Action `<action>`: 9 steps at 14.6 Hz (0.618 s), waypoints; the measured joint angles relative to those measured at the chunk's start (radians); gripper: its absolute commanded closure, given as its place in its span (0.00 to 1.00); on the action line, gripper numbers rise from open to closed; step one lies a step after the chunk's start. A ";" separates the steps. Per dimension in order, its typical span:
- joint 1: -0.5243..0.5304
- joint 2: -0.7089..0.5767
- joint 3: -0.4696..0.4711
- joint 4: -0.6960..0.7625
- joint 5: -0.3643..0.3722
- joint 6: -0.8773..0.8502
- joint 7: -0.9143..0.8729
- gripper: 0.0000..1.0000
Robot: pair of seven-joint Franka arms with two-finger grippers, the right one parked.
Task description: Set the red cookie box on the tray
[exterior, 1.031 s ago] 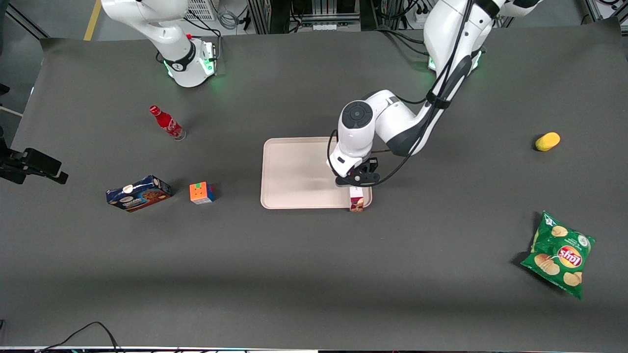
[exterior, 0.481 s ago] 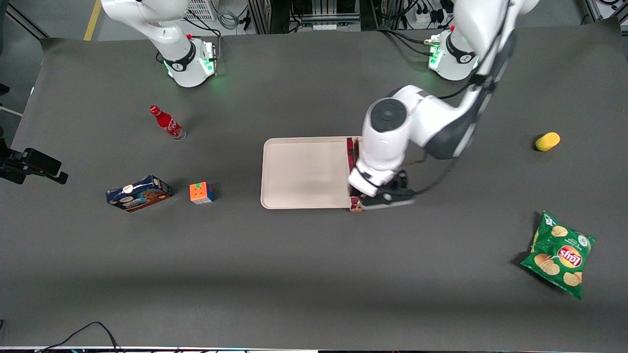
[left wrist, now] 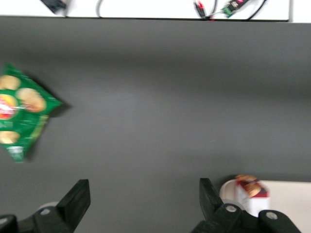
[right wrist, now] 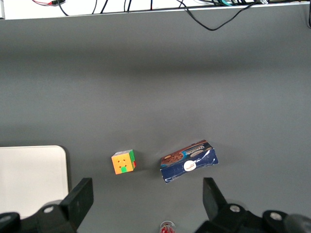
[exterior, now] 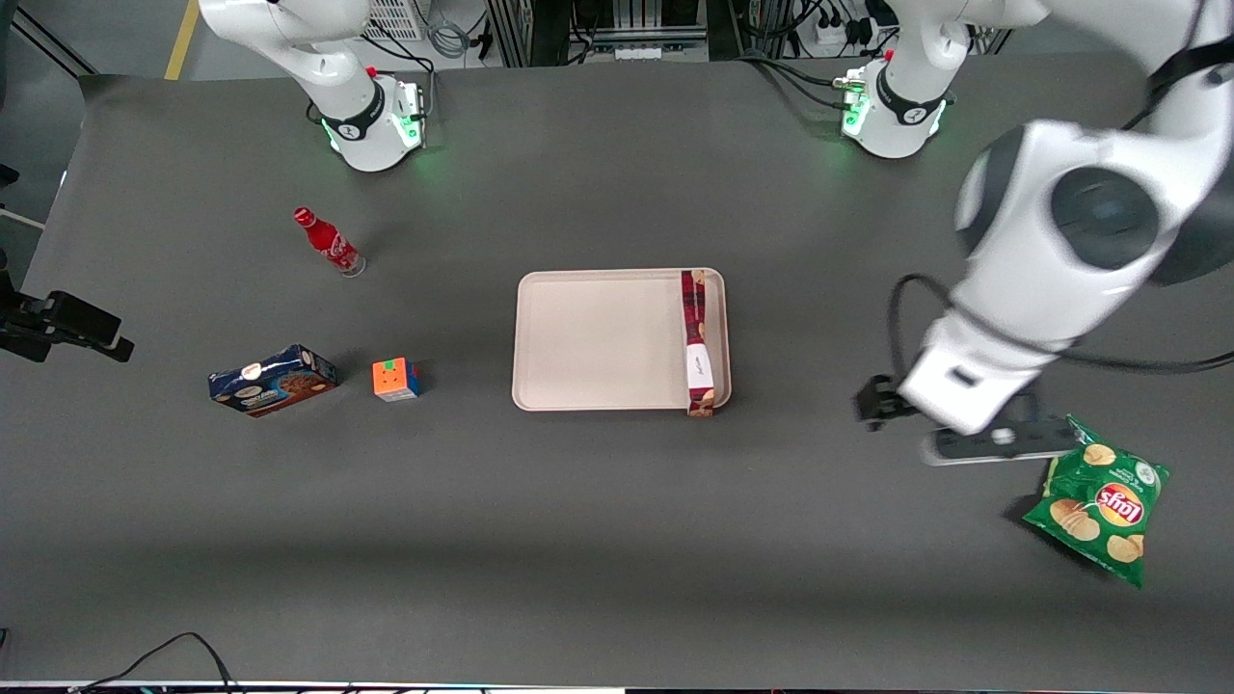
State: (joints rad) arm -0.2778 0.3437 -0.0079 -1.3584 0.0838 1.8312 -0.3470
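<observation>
The red cookie box lies lengthwise on the pinkish-beige tray, along the tray's edge toward the working arm's end, with its nearer end reaching over the tray's near rim. My gripper is open and empty above bare table, well away from the tray toward the working arm's end, close to a green chips bag. The left wrist view shows the open gripper over the dark mat, with the box's end and a tray corner beside one finger.
A blue cookie box, a colour cube and a red cola bottle stand toward the parked arm's end. A yellow item lies toward the working arm's end. The chips bag also shows in the left wrist view.
My gripper has let go of the red cookie box on the tray and swung away toward the working arm's end, near the chips bag. The box now lies uncovered on the tray.
</observation>
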 measured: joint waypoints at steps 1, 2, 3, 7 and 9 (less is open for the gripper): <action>0.010 -0.029 0.022 0.005 -0.001 -0.046 0.056 0.00; 0.019 -0.058 0.038 0.008 -0.002 -0.090 0.099 0.00; 0.030 -0.090 0.047 0.009 -0.002 -0.135 0.132 0.00; 0.070 -0.199 0.061 0.007 -0.002 -0.231 0.221 0.00; 0.082 -0.218 0.075 0.006 -0.008 -0.234 0.250 0.00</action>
State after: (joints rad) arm -0.1957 0.1253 0.0668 -1.3524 0.0758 1.5975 -0.0967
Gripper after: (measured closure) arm 0.000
